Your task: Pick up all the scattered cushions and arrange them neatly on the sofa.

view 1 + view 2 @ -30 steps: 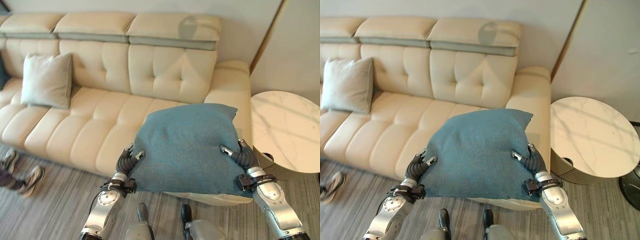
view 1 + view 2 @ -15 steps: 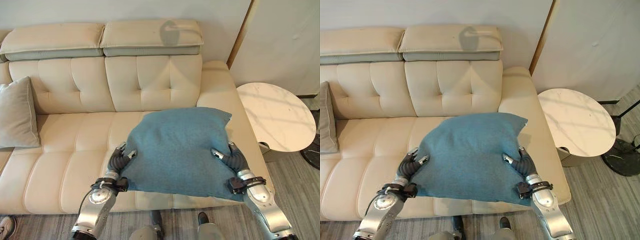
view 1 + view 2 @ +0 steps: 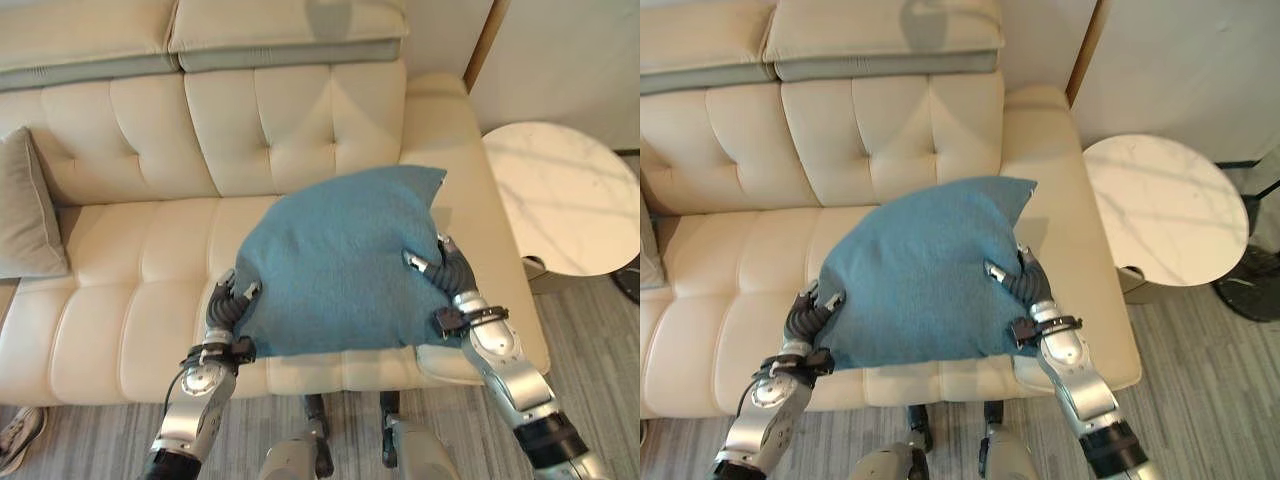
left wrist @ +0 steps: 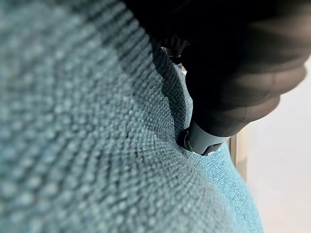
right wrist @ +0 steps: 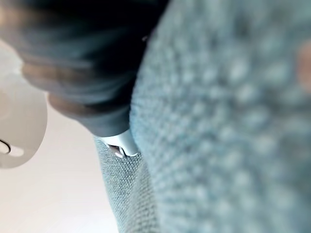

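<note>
Since half a second ago: view has tipped down and closer to the cream tufted leather sofa [image 3: 130, 250]; headrests now cut by the top edge, so the camera has moved. The square teal woven cushion [image 3: 335, 265] has gone from lying fairly flat to tilted, far corner raised toward the backrest and armrest end. Judgement: carry phase is over, placement at the sofa's right end is starting; cushion not yet set down.

Left hand [image 3: 228, 310]: fingers curled round the cushion's near-left edge, thumb on top, clamped on the cloth. Left wrist view confirms a dark-tipped finger pressed into the weave.

Right hand [image 3: 445, 275]: curled on the right edge, thumb on the upper face, clamped likewise. Right wrist view shows cloth bunched against the hand.

Cushion is held between both hands above the seat's right section, near the armrest; contact with the seat cannot be told.

Also in view: a pale grey-beige fabric cushion [image 3: 25, 215] propped against the backrest well to the left, already on the sofa; a round white marble side table [image 3: 565, 195] beside the armrest.
</note>
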Tool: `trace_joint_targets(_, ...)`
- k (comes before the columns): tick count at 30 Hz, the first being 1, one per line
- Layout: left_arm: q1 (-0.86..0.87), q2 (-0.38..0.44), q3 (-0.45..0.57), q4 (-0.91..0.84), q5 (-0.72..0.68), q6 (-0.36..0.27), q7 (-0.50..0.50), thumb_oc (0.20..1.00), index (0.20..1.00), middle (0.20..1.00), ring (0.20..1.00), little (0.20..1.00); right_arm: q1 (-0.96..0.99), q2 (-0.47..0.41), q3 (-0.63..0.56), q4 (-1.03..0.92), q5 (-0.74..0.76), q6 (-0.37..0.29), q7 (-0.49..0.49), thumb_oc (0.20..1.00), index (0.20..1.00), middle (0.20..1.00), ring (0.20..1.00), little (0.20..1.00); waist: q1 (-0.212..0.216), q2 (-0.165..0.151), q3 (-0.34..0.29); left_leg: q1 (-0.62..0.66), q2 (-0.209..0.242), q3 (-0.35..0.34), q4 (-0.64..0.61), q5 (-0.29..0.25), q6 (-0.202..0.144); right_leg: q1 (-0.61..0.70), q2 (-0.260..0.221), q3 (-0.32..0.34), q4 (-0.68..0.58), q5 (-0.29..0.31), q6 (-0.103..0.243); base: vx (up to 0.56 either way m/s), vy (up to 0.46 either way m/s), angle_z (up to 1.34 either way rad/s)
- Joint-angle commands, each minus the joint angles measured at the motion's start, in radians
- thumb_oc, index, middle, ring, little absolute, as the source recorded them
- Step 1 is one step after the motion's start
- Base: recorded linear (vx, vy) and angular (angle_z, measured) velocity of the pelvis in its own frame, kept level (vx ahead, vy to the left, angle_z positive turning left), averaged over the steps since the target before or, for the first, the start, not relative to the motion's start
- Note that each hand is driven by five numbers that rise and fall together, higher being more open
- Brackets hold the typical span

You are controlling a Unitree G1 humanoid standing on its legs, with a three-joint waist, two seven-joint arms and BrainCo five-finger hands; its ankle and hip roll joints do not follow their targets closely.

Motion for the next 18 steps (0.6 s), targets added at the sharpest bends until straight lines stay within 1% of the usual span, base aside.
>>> trace_joint_targets(1,-0.28,0.026,-0.048,-0.019,-0.03,-0.211,0.084,0.2,0.2,0.2,0.2,0.2,-0.306,0.147,0.045,-0.055,-0.077,-0.187,-0.122,0.2,0.2,0.2,0.2,0.2,0.034,-0.018,-0.013,-0.011,-0.037,-0.078,0.042,-0.107,-0.044,-0.035,-0.035,0.02,0.05,-0.085,0.059,-0.05,-0.019,0.05)
trace_joint_targets(2,-0.342,0.037,-0.053,0.014,-0.02,-0.224,0.111,0.2,0.2,0.2,0.2,0.2,-0.369,0.151,0.05,-0.024,-0.098,-0.187,-0.155,0.2,0.2,0.2,0.2,0.2,0.037,-0.015,-0.01,-0.026,-0.037,-0.086,0.039,-0.1,-0.046,-0.048,-0.034,0.018,0.049,-0.082,0.059,-0.05,-0.019,0.03)
trace_joint_targets(3,-0.346,0.038,-0.054,0.017,-0.021,-0.225,0.111,0.2,0.2,0.2,0.2,0.2,-0.373,0.151,0.049,-0.022,-0.098,-0.188,-0.156,0.2,0.2,0.2,0.2,0.2,0.037,-0.016,-0.009,-0.028,-0.037,-0.086,0.04,-0.1,-0.046,-0.05,-0.034,0.018,0.049,-0.082,0.059,-0.01,-0.026,0.07)
trace_joint_targets(4,-0.479,0.068,-0.076,0.074,-0.014,-0.251,0.162,0.2,0.2,0.2,0.2,0.2,-0.514,0.159,0.07,0.045,-0.129,-0.19,-0.211,0.2,0.2,0.2,0.2,0.2,0.049,-0.007,0.002,-0.055,-0.038,-0.101,0.035,-0.088,-0.052,-0.073,-0.031,0.018,0.046,-0.076,0.062,0.0,0.0,0.0)
trace_joint_targets(5,-0.484,0.069,-0.077,0.077,-0.014,-0.252,0.162,0.2,0.2,0.2,0.2,0.2,-0.519,0.159,0.069,0.048,-0.129,-0.192,-0.211,0.2,0.2,0.2,0.2,0.2,0.049,-0.008,0.005,-0.055,-0.038,-0.101,0.035,-0.088,-0.052,-0.073,-0.031,0.018,0.046,-0.076,0.062,-0.01,-0.036,0.08)
trace_joint_targets(7,-0.624,0.094,-0.104,0.147,-0.01,-0.27,0.205,0.2,0.2,0.2,0.2,0.2,-0.662,0.16,0.074,0.118,-0.175,-0.182,-0.272,0.2,0.2,0.2,0.2,0.2,0.057,-0.002,0.016,-0.083,-0.039,-0.113,0.029,-0.075,-0.059,-0.091,-0.031,0.018,0.04,-0.071,0.065,-0.01,-0.016,0.19)
trace_joint_targets(8,-0.713,0.117,-0.117,0.2,-0.008,-0.283,0.226,0.2,0.2,0.2,0.2,0.2,-0.752,0.163,0.086,0.171,-0.199,-0.182,-0.303,0.2,0.2,0.2,0.2,0.2,0.062,-0.001,0.024,-0.094,-0.039,-0.119,0.025,-0.069,-0.062,-0.104,-0.03,0.02,0.04,-0.07,0.065,-0.02,-0.003,0.21)
trace_joint_targets(9,-0.881,0.155,-0.153,0.303,-0.004,-0.299,0.257,0.2,0.2,0.2,0.2,0.2,-0.926,0.189,0.107,0.296,-0.221,-0.174,-0.362,0.2,0.2,0.2,0.2,0.2,0.074,0.002,0.027,-0.12,-0.042,-0.132,0.018,-0.058,-0.066,-0.129,-0.029,0.022,0.041,-0.065,0.07,-0.02,-0.005,0.14)
trace_joint_targets(10,-0.893,0.157,-0.155,0.311,-0.006,-0.303,0.256,0.2,0.2,0.2,0.2,0.2,-0.937,0.189,0.105,0.305,-0.22,-0.178,-0.363,0.2,0.2,0.2,0.2,0.2,0.075,0.0,0.032,-0.122,-0.043,-0.132,0.019,-0.058,-0.066,-0.131,-0.03,0.022,0.042,-0.065,0.07,-0.02,-0.014,0.11)
trace_joint_targets(11,-0.965,0.181,-0.166,0.355,-0.001,-0.306,0.27,0.2,0.2,0.2,0.2,0.2,-1.006,0.182,0.117,0.363,-0.225,-0.172,-0.392,0.2,0.2,0.2,0.2,0.2,0.082,0.001,0.032,-0.133,-0.045,-0.14,0.015,-0.052,-0.068,-0.139,-0.029,0.021,0.042,-0.066,0.071,-0.01,-0.007,0.07)
trace_joint_targets(12,-0.976,0.183,-0.169,0.363,-0.004,-0.309,0.27,0.2,0.2,0.2,0.2,0.2,-1.017,0.182,0.115,0.371,-0.224,-0.175,-0.394,0.2,0.2,0.2,0.2,0.2,0.082,-0.001,0.036,-0.135,-0.045,-0.14,0.016,-0.052,-0.068,-0.141,-0.029,0.02,0.043,-0.066,0.071,-0.01,-0.014,0.06)
trace_joint_targets(13,-1.031,0.199,-0.176,0.4,-0.002,-0.31,0.277,0.2,0.2,0.2,0.2,0.2,-1.073,0.184,0.126,0.419,-0.217,-0.177,-0.412,0.2,0.2,0.2,0.2,0.2,0.086,0.001,0.038,-0.144,-0.047,-0.147,0.012,-0.049,-0.069,-0.155,-0.028,0.021,0.044,-0.066,0.073,0.0,0.0,0.0)
trace_joint_targets(14,-1.133,0.24,-0.187,0.473,-0.013,-0.312,0.287,0.2,0.2,0.2,0.2,0.2,-1.16,0.17,0.147,0.516,-0.193,-0.173,-0.431,0.2,0.2,0.2,0.2,0.2,0.093,-0.001,0.049,-0.17,-0.052,-0.16,0.013,-0.041,-0.071,-0.179,-0.026,0.025,0.05,-0.064,0.077,-0.02,-0.031,0.05)
trace_joint_targets(15,-1.17,0.254,-0.197,0.511,-0.018,-0.31,0.291,0.2,0.2,0.2,0.2,0.2,-1.194,0.164,0.168,0.552,-0.18,-0.175,-0.431,0.2,0.2,0.2,0.2,0.2,0.095,-0.001,0.053,-0.178,-0.055,-0.164,0.011,-0.038,-0.071,-0.188,-0.025,0.025,0.051,-0.064,0.077,-0.01,-0.024,0.09)
trace_joint_targets(16,-1.181,0.255,-0.2,0.519,-0.022,-0.313,0.288,0.68,0.68,0.68,0.68,0.68,-1.204,0.163,0.167,0.56,-0.177,-0.179,-0.431,0.539,0.539,0.539,0.539,0.539,0.096,-0.002,0.057,-0.181,-0.055,-0.164,0.012,-0.038,-0.071,-0.191,-0.026,0.025,0.053,-0.064,0.077,-0.05,-0.011,0.13)
trace_joint_targets(17,-1.271,0.292,-0.249,0.627,-0.024,-0.278,0.269,1.0,1.0,1.0,1.0,1.0,-1.249,0.129,0.219,0.665,-0.126,-0.18,-0.398,1.0,1.0,1.0,1.0,1.0,0.098,-0.002,0.081,-0.216,-0.054,-0.17,0.026,-0.029,-0.075,-0.219,-0.028,0.017,0.062,-0.06,0.079,-0.07,-0.014,0.13)
trace_joint_targets(18,-1.283,0.314,-0.264,0.674,-0.011,-0.256,0.263,1.0,1.0,1.0,1.0,1.0,-1.247,0.118,0.219,0.708,-0.086,-0.178,-0.386,1.0,1.0,1.0,1.0,1.0,0.101,-0.003,0.09,-0.227,-0.054,-0.175,0.028,-0.027,-0.074,-0.227,-0.026,0.016,0.064,-0.06,0.077,-0.09,-0.032,0.13)
